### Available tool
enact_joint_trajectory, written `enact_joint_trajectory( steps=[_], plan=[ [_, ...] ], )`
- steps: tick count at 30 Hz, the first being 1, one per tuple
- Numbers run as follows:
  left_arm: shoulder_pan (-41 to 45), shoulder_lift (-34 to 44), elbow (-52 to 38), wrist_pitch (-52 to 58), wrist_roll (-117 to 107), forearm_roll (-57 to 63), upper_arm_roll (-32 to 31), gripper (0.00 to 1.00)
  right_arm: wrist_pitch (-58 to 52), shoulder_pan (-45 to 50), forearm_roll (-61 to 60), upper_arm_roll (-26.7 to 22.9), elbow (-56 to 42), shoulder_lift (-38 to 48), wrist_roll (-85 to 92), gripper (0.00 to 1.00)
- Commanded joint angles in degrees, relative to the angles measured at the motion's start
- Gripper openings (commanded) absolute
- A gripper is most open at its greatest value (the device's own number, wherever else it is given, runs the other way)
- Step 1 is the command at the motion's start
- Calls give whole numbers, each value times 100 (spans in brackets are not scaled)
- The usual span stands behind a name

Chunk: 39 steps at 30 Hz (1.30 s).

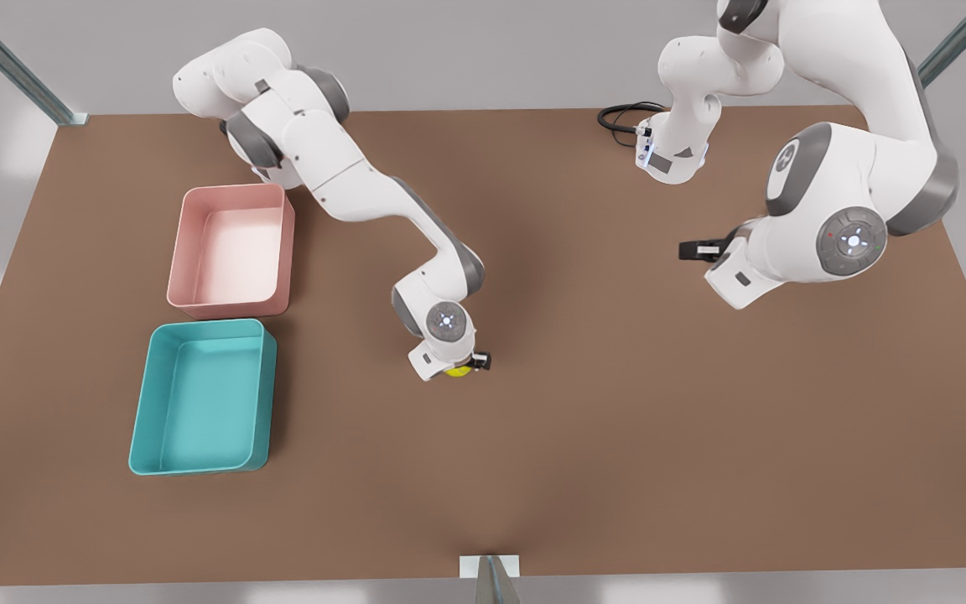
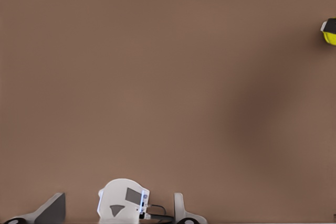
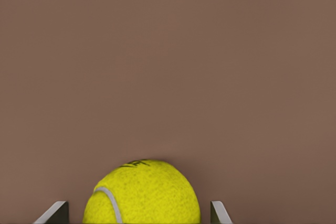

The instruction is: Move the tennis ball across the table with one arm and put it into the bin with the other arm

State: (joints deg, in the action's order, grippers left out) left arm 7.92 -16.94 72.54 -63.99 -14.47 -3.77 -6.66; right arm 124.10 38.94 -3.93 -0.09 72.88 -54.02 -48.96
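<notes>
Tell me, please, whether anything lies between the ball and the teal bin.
Nothing visible does. The ball sits between the right pincer's fingers near mid-table, and only bare table separates it from the teal bin. The pink bin lies off that path. The left pincer waits far away.

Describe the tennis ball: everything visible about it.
The tennis ball is yellow-green and fuzzy, with a thin pale curved seam and a small dark mark on top. It sits between the right pincer's two fingers near the middle of the brown table, mostly hidden under that arm's wrist in the front view. Gaps show on both sides, so the fingers are not closed on it. The teal bin lies well off toward the front view's left.
</notes>
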Motion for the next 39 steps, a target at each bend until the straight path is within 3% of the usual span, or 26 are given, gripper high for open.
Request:
enact_joint_trajectory(
  steps=[1,12,17,19,21,23,31,34,39],
  plan=[
    [7,7,-3,10,-364,16,-2,100,228,17,-2,0,-2,-64,-509,100],
    [69,-81,68,115,-355,8,-20,100,606,122,42,0,253,-161,-500,100],
    [69,-90,68,115,-355,8,-20,100,598,105,-11,0,279,-82,-509,95],
    [60,-90,68,115,-355,8,-20,100,598,79,7,18,279,-82,-509,85],
    [51,-90,68,106,-346,8,-20,100,598,70,7,0,279,-64,-509,66],
    [51,-90,68,106,-346,8,-20,100,598,61,7,0,288,-56,-509,59],
    [60,-90,68,124,-355,-1,-20,100,536,-70,24,18,279,366,-369,55],
    [60,-90,68,124,-355,-1,-20,100,-430,-589,42,-149,279,893,2116,55],
    [86,-90,68,133,-346,-1,-20,100,-1774,-1028,24,-1722,288,1350,6608,55]
  ],
)
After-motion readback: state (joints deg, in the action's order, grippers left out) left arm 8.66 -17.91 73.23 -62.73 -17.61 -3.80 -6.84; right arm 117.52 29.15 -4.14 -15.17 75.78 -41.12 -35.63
